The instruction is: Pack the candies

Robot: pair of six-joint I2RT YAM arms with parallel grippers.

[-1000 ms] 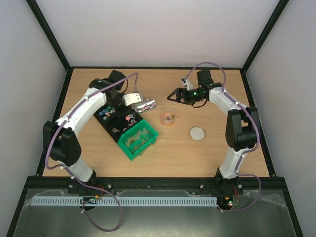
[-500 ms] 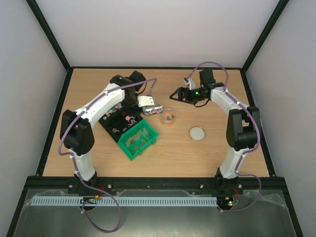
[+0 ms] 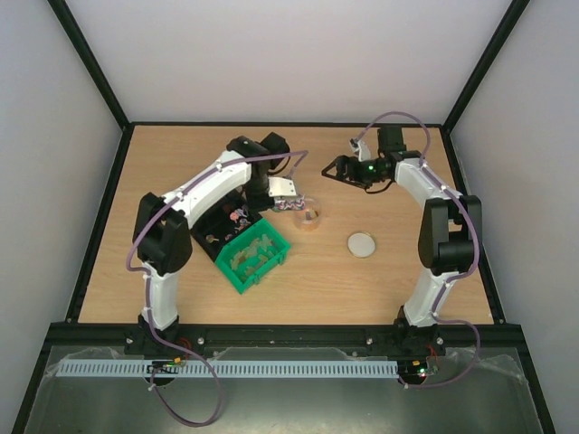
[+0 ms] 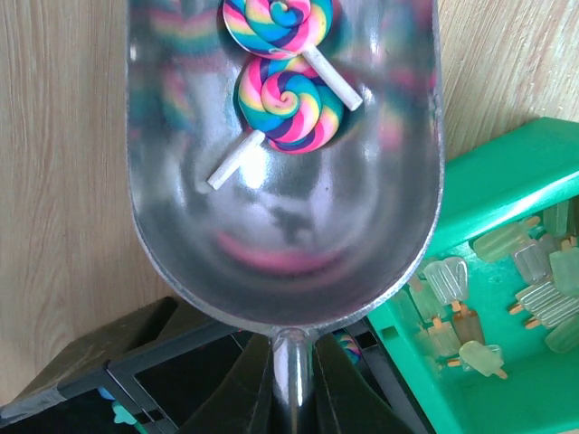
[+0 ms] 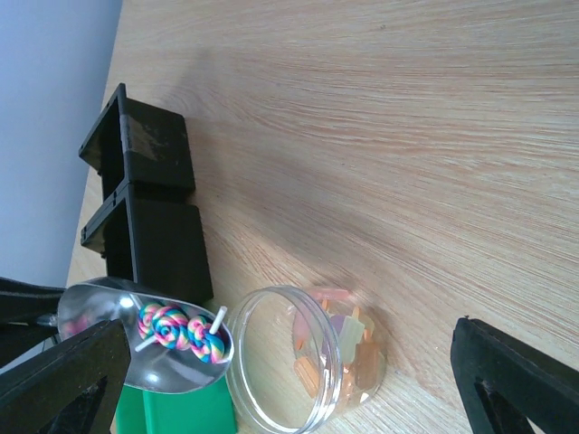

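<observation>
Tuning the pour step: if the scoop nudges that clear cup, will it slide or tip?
Probably slides: the cup looks like thin clear plastic with only a few candies inside, so light. Tipping seems less likely, since it looks wide and low. Nothing holds it; the right gripper is open and apart.

At least three rainbow-swirl candies [image 4: 289,104] lie in the metal scoop [image 4: 181,226].

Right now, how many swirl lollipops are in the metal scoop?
At least 3. One lollipop lies in the middle of the scoop; the second lollipop touches it, nearer the tip, cut by the left wrist view's top edge. At least one more lies beyond that edge.
</observation>
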